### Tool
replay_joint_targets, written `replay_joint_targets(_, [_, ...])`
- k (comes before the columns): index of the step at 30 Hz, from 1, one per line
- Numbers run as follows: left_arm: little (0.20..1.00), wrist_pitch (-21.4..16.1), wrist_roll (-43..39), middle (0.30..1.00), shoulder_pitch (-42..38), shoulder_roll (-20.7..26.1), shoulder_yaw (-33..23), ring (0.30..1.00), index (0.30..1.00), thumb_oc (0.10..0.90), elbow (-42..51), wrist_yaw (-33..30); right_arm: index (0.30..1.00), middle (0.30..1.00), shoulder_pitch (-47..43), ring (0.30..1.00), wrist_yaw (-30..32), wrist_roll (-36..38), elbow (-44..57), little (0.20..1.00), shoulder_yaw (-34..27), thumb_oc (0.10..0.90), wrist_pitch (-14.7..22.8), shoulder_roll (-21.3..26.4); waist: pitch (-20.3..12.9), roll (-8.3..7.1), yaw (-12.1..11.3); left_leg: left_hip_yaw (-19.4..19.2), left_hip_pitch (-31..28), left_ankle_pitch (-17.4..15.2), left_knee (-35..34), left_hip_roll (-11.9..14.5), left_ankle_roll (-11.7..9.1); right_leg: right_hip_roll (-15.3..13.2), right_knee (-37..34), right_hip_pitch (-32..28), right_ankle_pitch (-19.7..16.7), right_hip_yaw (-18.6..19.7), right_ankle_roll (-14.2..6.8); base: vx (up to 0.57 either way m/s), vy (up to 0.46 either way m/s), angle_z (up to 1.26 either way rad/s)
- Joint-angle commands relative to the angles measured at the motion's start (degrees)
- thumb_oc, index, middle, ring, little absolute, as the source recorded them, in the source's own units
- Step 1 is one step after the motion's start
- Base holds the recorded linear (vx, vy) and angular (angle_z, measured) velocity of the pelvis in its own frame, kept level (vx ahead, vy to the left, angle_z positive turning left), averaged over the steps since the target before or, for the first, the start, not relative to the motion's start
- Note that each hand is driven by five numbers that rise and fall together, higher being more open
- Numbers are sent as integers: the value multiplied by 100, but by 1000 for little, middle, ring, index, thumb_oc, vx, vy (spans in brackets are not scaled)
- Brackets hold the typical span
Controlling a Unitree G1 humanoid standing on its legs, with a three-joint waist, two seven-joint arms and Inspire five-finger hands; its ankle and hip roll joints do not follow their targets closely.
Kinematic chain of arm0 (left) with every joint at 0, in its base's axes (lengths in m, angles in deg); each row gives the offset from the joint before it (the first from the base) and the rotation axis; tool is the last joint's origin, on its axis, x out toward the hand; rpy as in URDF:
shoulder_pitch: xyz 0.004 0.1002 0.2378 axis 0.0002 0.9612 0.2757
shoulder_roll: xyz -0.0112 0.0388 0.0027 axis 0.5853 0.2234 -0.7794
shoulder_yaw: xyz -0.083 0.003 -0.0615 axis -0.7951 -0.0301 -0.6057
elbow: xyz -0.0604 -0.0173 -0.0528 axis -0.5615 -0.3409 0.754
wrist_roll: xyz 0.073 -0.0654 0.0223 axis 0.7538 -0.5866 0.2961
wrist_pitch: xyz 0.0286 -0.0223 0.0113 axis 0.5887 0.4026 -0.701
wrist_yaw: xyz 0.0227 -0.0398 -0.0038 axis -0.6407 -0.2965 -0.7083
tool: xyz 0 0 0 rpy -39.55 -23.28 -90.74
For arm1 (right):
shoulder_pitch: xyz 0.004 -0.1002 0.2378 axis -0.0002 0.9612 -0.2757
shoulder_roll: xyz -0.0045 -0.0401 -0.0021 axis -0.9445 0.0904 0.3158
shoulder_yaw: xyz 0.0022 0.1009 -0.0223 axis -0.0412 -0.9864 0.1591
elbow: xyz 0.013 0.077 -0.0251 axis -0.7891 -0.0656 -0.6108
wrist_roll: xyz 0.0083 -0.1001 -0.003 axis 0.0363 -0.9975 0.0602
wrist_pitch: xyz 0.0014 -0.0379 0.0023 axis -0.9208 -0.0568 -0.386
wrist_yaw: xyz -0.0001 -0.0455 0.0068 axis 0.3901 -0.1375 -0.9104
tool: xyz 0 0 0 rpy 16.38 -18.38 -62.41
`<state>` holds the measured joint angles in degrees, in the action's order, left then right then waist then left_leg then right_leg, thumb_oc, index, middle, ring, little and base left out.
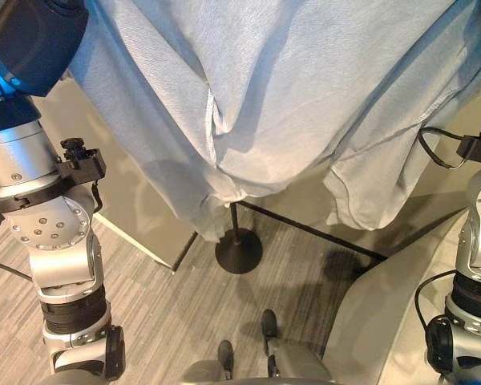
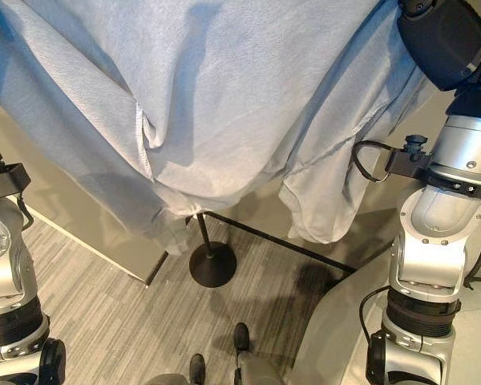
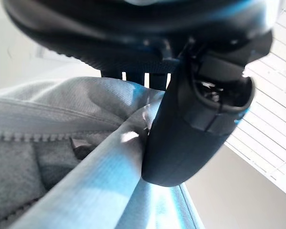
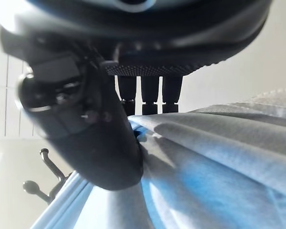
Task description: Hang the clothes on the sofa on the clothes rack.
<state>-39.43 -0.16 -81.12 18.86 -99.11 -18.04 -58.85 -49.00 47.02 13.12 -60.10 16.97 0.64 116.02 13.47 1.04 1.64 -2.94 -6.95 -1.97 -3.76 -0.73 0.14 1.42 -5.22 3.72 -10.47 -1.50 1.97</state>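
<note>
A light grey-blue garment (image 1: 264, 88) hangs spread wide across the upper part of both eye views, held up at its two top ends. My left hand (image 3: 190, 129) has its thumb pressed against the fingers with the cloth (image 3: 86, 181) pinched between them; a zipper (image 3: 19, 136) runs along that edge. On the other side, my right hand (image 4: 102, 143) pinches the cloth (image 4: 219, 157) the same way. Below and behind the garment stands the rack's black pole on its round base (image 1: 239, 250). Two of the rack's hooks (image 4: 43, 177) show beyond my right hand.
A pale sofa edge (image 1: 401, 321) sits at the lower right. A beige panel (image 1: 136, 200) stands behind the garment on the left. A thin black baseboard (image 1: 305, 229) runs along the edge of the grey plank floor (image 1: 168, 313) behind the rack's base.
</note>
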Motion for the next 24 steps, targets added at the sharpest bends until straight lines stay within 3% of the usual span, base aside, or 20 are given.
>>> replay_joint_targets(1, [300,31,220,300,-419,840,-449,300,300,400,-1023,-764,300,300,-482,300,638,-58,-1047,300,-192,400,-57,695,-993,-249,-139,-10,174,72,-124,328,-129,-494,22,-572,722,-130,-326,0,0,0])
replay_joint_targets(3, [300,159,385,300,-587,1351,-298,300,300,400,-1847,-930,300,300,-791,300,618,104,-1654,300,215,400,-129,1144,-972,-287,-155,-22,144,60,-124,338,-137,-488,22,-588,717,-141,-337,0,0,0])
replay_joint_targets(4, [300,139,377,300,-615,1370,-294,300,300,400,-1893,-946,300,300,-840,300,627,118,-1704,300,245,400,-109,1163,-963,-283,-150,-24,144,59,-124,337,-137,-488,22,-587,719,-139,-337,0,0,0])
replay_joint_targets(6, [300,226,364,300,-810,1916,-55,300,300,400,-2794,-1061,300,300,-1312,300,573,373,-2295,300,848,400,-116,1526,-954,-332,-173,-47,116,43,-124,346,-141,-490,22,-623,715,-149,-354,15,-24,-2])
replay_joint_targets(10, [300,214,211,300,-1320,2572,529,300,300,400,-3913,-1124,300,300,-2097,300,500,733,-3130,300,1739,400,-73,1807,-957,-392,-180,-73,77,9,-124,364,-143,-491,22,-668,714,-161,-367,22,-14,0])
replay_joint_targets(13, [300,182,91,300,-1729,2769,981,300,300,400,-4277,-1047,300,300,-2499,300,457,832,-3530,300,2182,400,-86,1940,-942,-421,-160,-77,86,6,-124,369,-149,-489,22,-666,708,-163,-373,8,-10,5])
replay_joint_targets(16, [300,192,-83,300,-2415,2869,1658,300,300,400,-4810,-942,300,300,-3428,300,356,866,-4464,300,3255,400,-148,2232,-901,-470,-153,-95,81,9,-124,380,-156,-485,22,-675,703,-171,-382,5,-4,4])
replay_joint_targets(17, [300,182,-108,300,-2734,2915,1946,300,300,400,-5047,-932,300,300,-3798,300,301,957,-4798,300,3657,400,-136,2236,-870,-453,-144,-107,72,7,-124,385,-163,-483,22,-684,699,-172,-385,0,0,0])
replay_joint_targets(18, [300,190,-179,300,-3384,2930,2600,300,300,400,-5610,-891,300,300,-4335,300,224,1066,-5365,300,4241,400,-157,2151,-800,-450,-126,-114,69,7,-124,394,-171,-483,22,-690,691,-170,-384,0,0,0])
replay_joint_targets(21, [300,226,-382,300,-4418,2630,3620,300,300,400,-6440,-710,300,300,-5005,300,55,1086,-6557,300,4999,400,-261,1959,-636,-452,-102,-113,89,12,-124,415,-187,-486,22,-677,695,-187,-376,0,0,0])
replay_joint_targets(24, [300,262,-387,300,-4473,2486,3699,300,300,400,-6546,-646,300,300,-4764,300,-34,1055,-6833,300,4861,400,-317,1773,-587,-433,-113,-118,109,-2,-124,419,-190,-488,22,-658,717,-200,-361,6,-2,-1])
